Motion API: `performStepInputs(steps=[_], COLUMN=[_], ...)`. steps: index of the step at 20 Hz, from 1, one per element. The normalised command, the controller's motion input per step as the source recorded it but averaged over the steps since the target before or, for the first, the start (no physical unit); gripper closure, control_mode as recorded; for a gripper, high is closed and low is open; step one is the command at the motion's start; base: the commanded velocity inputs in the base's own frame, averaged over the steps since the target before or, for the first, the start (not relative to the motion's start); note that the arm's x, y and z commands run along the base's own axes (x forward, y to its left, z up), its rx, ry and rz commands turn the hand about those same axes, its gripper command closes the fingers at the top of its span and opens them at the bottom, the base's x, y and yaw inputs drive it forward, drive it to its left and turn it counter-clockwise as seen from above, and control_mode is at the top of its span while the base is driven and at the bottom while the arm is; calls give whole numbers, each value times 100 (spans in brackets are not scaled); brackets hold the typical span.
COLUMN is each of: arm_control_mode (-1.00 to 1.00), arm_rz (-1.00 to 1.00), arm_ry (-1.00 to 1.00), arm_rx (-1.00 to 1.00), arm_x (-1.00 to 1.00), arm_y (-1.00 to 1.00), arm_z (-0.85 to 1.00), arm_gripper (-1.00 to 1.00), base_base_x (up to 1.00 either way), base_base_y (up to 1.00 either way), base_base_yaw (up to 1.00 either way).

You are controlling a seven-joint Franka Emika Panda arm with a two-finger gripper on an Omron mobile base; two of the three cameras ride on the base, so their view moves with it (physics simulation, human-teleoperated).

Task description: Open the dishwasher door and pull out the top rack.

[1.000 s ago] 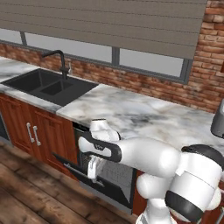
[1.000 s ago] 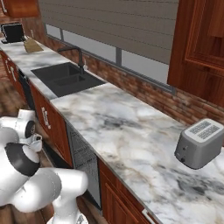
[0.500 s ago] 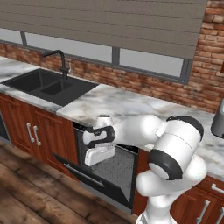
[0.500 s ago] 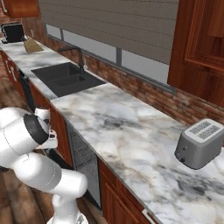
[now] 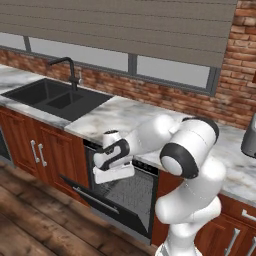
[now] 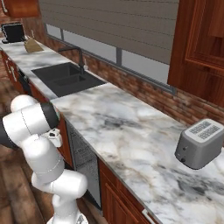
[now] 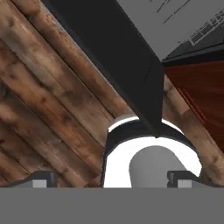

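step in hand, by my read: moving to the top rack, after opening the wide flat black dishwasher door (image 5: 107, 200). it hangs partly lowered, tilted out from the cavity under the white-grey veined marble counter (image 5: 125, 117), not flat. its long grey bar handle (image 5: 96, 200) sits along the outer lower edge, below the gripper.

the white two-finger gripper (image 5: 113, 172) hangs in front of the dishwasher opening, just under the marble counter edge, above the tilted door. jaw state: cannot tell. in the hand view the two dark finger tips (image 7: 38, 178) stand far apart at the bottom corners, but nothing shows between them clearly enough to call it. no contact with the handle visible.

the shallow grey wire-grid top rack (image 5: 131, 186) shows faintly inside the cavity, behind the gripper, below the counter, not pulled out.

next move likely calls for reaching into the cavity under the counter to hook the rack front and draw it straight out.

materials: door smooth matte black, sharp-edged slab in hand view (image 7: 109, 57). brown wood plank floor (image 7: 39, 100) with rough grain beneath it. reddish-brown wooden cabinet doors (image 5: 35, 150) to the left of the dishwasher, black double sink (image 5: 52, 97) set in the counter. grey boxy toaster (image 6: 200, 142) at the counter's far right.
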Motion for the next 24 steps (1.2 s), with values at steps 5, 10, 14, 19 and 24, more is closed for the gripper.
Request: performStepInputs(steps=[5, 10, 14, 19, 24], arm_control_mode=[-100, -100, -100, -100, -100], arm_rz=[-58, -58, -58, -56, -33], arm_ry=[0, 0, -11, -21, -21], arm_rx=[-17, -12, -12, -14, -15], arm_x=[27, 8, -1, 2, 31], arm_y=[-21, -16, -1, -6, -18], arm_z=[-4, -15, -41, -33, -5], arm_gripper=[-100, -100, -100, -100, -100], base_base_x=[0, 0, 0, 0, 0], base_base_y=[0, 0, 0, 0, 0], base_base_yaw=[0, 0, 0, 0, 0])
